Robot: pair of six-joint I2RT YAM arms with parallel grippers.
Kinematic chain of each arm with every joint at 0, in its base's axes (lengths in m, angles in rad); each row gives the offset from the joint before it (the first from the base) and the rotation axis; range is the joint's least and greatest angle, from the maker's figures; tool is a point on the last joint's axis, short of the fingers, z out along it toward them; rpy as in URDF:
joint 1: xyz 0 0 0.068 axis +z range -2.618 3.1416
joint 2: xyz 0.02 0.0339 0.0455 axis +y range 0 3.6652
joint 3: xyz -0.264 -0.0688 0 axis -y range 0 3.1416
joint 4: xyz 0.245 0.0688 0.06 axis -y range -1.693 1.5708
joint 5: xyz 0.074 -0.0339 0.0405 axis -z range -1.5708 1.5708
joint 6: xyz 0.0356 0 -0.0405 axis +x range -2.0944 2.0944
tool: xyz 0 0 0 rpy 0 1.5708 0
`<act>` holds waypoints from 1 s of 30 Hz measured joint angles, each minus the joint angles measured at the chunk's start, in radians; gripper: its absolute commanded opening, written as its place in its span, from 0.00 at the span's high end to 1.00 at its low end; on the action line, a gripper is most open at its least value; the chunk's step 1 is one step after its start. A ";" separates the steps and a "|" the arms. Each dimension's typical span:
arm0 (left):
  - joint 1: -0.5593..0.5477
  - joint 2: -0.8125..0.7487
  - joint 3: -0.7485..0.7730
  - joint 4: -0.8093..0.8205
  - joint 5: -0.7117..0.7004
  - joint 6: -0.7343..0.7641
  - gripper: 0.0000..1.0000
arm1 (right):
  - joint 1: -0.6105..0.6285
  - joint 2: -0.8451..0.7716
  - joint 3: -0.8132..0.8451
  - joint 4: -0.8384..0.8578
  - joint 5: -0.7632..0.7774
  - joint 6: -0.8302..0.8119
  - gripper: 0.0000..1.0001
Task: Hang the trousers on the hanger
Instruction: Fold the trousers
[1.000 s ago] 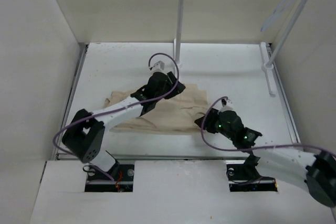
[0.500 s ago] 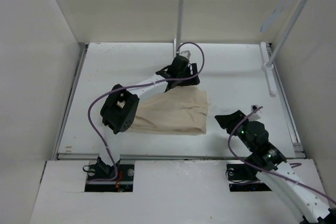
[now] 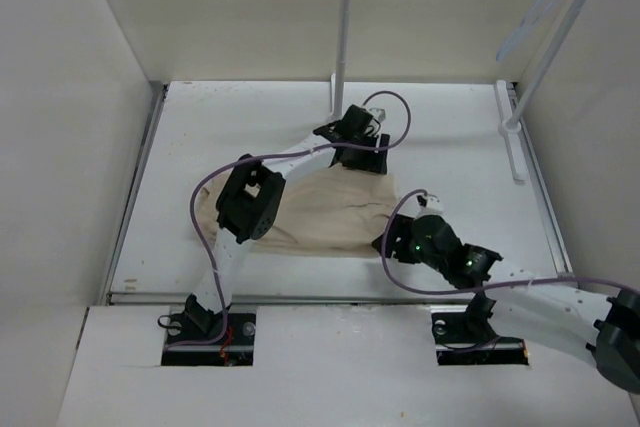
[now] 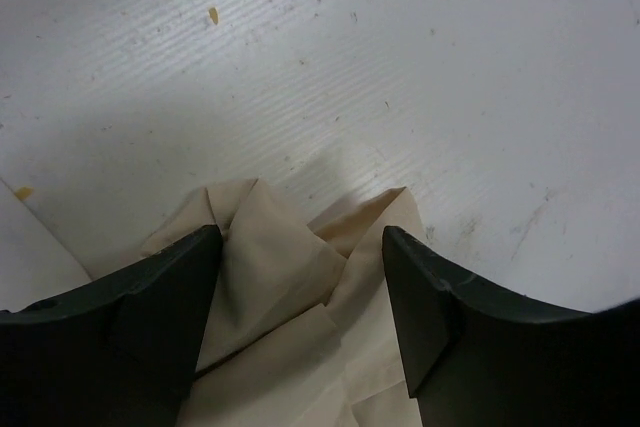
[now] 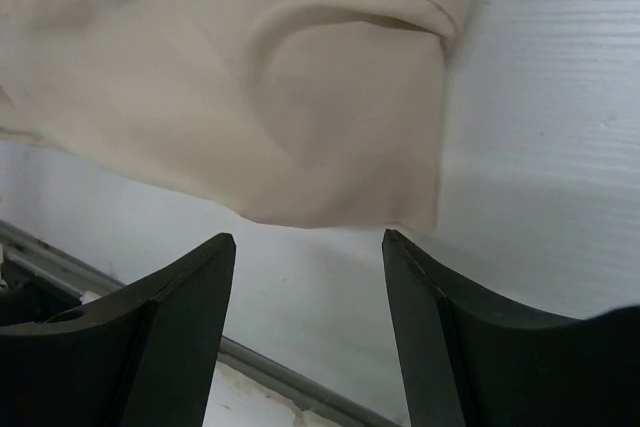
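Note:
The beige trousers lie folded and wrinkled on the white table. My left gripper is open at their far right corner. In the left wrist view the gripper straddles bunched cloth folds, its jaws apart and not closed on them. My right gripper is open at the trousers' near right corner. In the right wrist view the gripper is over bare table, with the cloth edge just ahead of its fingertips. The pale hanger hangs high at the far right.
A white upright rack pole stands at the back centre, just behind my left gripper. A slanted pole with its base bar is at the back right. White walls enclose the table. A metal rail runs along the near edge.
My right arm pulled back from the trousers and has now come back to their near right corner. My left arm moved from mid-cloth to the far right corner, and the cloth stayed about where it was.

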 measured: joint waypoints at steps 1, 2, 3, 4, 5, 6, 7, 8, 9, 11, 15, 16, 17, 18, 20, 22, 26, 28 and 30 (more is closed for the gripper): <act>0.003 0.011 0.011 -0.012 0.016 0.004 0.38 | 0.008 0.016 0.005 0.019 0.004 -0.003 0.37; 0.003 0.019 0.024 -0.021 0.029 0.008 0.41 | 0.012 0.037 0.009 0.042 0.008 -0.006 0.40; 0.004 0.027 0.033 -0.024 0.037 0.011 0.45 | 0.012 0.059 0.011 0.060 0.010 -0.011 0.43; 0.005 0.033 0.041 -0.029 0.045 0.014 0.52 | 0.006 0.088 0.014 0.076 0.011 -0.016 0.47; 0.005 0.037 0.046 -0.032 0.054 0.014 0.60 | -0.002 0.116 0.017 0.087 0.011 -0.022 0.53; 0.005 0.040 0.050 -0.036 0.061 0.018 0.67 | -0.010 0.146 0.020 0.097 0.012 -0.028 0.61; 0.005 0.043 0.052 -0.039 0.066 0.019 0.74 | -0.016 0.177 0.026 0.102 0.013 -0.032 0.66; 0.005 0.046 0.054 -0.041 0.072 0.020 0.80 | -0.021 0.201 0.031 0.105 0.013 -0.035 0.72; 0.005 0.048 0.054 -0.043 0.078 0.023 0.84 | -0.021 0.221 0.036 0.107 0.016 -0.037 0.77; 0.005 0.055 0.056 -0.047 0.082 0.024 0.89 | -0.018 0.235 0.039 0.107 0.022 -0.032 0.81; 0.005 0.084 0.086 -0.050 0.074 0.021 0.94 | 0.002 0.210 0.039 0.099 0.050 -0.014 0.82; 0.005 0.093 0.094 -0.051 0.066 0.018 0.94 | 0.010 0.201 0.039 0.094 0.055 -0.007 0.81; 0.006 0.100 0.101 -0.052 0.057 0.016 0.95 | 0.019 0.195 0.039 0.089 0.059 0.001 0.80; 0.009 0.105 0.105 -0.053 0.049 0.014 0.95 | 0.027 0.195 0.039 0.085 0.061 0.008 0.79; 0.010 0.113 0.114 -0.055 0.027 0.010 0.95 | 0.039 0.208 0.039 0.079 0.061 0.024 0.77; 0.012 0.114 0.115 -0.056 0.000 0.007 0.91 | 0.042 0.240 0.039 0.078 0.061 0.040 0.71; 0.022 0.113 0.108 -0.039 -0.052 0.001 0.52 | 0.055 0.285 0.039 0.068 0.063 0.068 0.46; 0.027 0.097 0.075 0.003 -0.055 -0.008 0.36 | 0.068 0.255 0.042 0.058 0.069 0.067 0.44; 0.029 0.046 0.009 0.043 -0.071 -0.014 0.30 | 0.074 0.193 0.048 0.020 0.076 0.063 0.44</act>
